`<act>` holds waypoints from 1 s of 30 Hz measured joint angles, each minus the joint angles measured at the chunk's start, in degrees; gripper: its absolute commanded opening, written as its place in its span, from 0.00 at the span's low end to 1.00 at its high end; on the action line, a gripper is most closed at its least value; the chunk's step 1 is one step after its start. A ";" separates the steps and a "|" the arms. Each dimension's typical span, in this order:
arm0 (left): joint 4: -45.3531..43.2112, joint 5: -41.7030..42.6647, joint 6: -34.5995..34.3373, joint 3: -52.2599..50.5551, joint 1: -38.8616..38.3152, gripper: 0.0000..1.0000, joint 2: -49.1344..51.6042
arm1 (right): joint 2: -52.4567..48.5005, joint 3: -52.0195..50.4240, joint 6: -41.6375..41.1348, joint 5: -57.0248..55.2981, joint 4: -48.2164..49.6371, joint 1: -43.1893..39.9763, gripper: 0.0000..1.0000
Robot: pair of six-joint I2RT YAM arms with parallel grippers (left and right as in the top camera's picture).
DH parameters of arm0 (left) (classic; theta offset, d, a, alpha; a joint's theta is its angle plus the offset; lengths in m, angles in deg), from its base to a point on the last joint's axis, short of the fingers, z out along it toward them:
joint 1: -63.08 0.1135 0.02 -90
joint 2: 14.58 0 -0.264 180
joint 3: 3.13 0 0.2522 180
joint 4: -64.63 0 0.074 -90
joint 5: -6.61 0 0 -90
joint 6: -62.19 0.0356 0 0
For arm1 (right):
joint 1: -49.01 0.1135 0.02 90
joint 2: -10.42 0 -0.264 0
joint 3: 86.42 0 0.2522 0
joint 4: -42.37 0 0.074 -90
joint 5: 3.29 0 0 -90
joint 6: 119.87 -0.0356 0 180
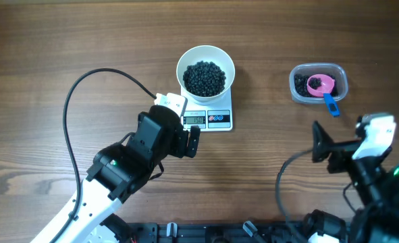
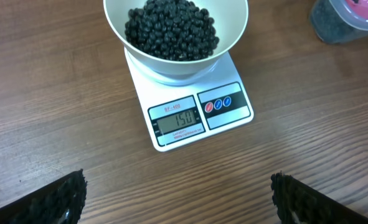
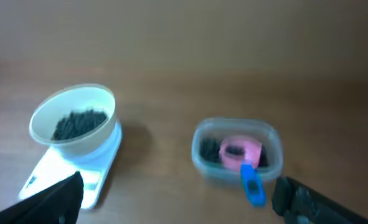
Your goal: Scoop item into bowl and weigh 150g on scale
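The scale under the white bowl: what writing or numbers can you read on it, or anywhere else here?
"150" on the display of the scale.
"SF-400" in tiny red print above the display; the first letter is uncertain.
Marks beside the display and on the buttons: too small to read.
The bowl and the tub show no text.

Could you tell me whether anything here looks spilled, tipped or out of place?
Nothing stands out. The bowl sits upright on the scale with the beans inside, the scoop lies in the tub, and no beans are spilled on the table.
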 measured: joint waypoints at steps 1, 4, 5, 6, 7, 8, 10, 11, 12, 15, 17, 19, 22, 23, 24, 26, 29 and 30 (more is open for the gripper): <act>-0.02 0.00 0.00 0.00 0.00 1.00 0.00 | 2.95 -2.56 -0.02 0.02 1.84 0.24 1.00; -0.02 0.00 0.00 0.00 0.00 1.00 0.00 | 12.15 -10.58 0.04 0.04 7.69 0.24 1.00; -0.02 0.00 0.00 0.00 0.00 1.00 0.00 | 15.63 -13.49 -0.02 0.04 9.79 0.24 1.00; 0.02 0.00 0.00 0.00 0.00 1.00 0.00 | 18.67 -16.20 -0.09 0.07 11.69 0.24 1.00; -0.02 0.00 0.00 0.00 0.00 1.00 0.00 | 20.96 -18.21 -0.28 0.09 13.22 0.24 1.00; -0.04 0.00 0.00 0.00 0.00 1.00 0.00 | 22.49 -20.11 -0.35 0.24 15.04 0.39 1.00; -0.02 0.00 0.00 0.00 0.00 1.00 0.00 | 22.97 -23.19 -0.50 0.35 18.36 1.46 1.00; -0.02 0.00 0.00 0.00 0.00 1.00 0.00 | 23.02 -24.79 -0.52 0.31 20.85 2.19 1.00; -0.07 0.00 0.00 0.00 0.00 1.00 0.00 | 23.04 -26.58 -0.50 0.28 22.82 3.37 1.00; -0.02 0.00 0.00 0.00 0.00 1.00 0.00 | 23.12 -30.73 -0.48 0.20 28.37 5.46 1.00; -0.02 0.00 0.00 0.00 0.00 1.00 0.00 | 23.12 -33.94 -0.48 -0.17 32.06 6.73 1.00; -0.02 0.00 0.00 0.00 0.00 1.00 0.00 | 23.12 -36.46 -0.46 -0.52 34.86 8.28 1.00; -0.02 0.00 0.00 0.00 0.00 1.00 0.00 | 23.12 -38.77 -0.46 -2.45 37.29 10.40 1.00; -0.02 0.00 0.00 0.00 0.00 1.00 0.00 | 23.12 -39.36 -0.44 -3.48 38.12 10.88 1.00; -0.02 0.00 0.00 0.00 0.00 1.00 0.00 | 23.12 -39.65 -0.46 -4.37 38.77 11.37 1.00; -0.02 0.00 0.00 0.00 0.00 1.00 0.00 | 23.12 -39.80 -0.46 -6.45 39.50 12.66 1.00; -0.02 0.00 0.00 0.00 0.00 1.00 0.00 | 23.12 -40.11 -0.46 -9.88 39.89 15.13 1.00; -0.02 0.00 0.00 0.00 0.00 1.00 0.00 | 23.12 -40.13 -0.46 -10.56 39.91 15.78 1.00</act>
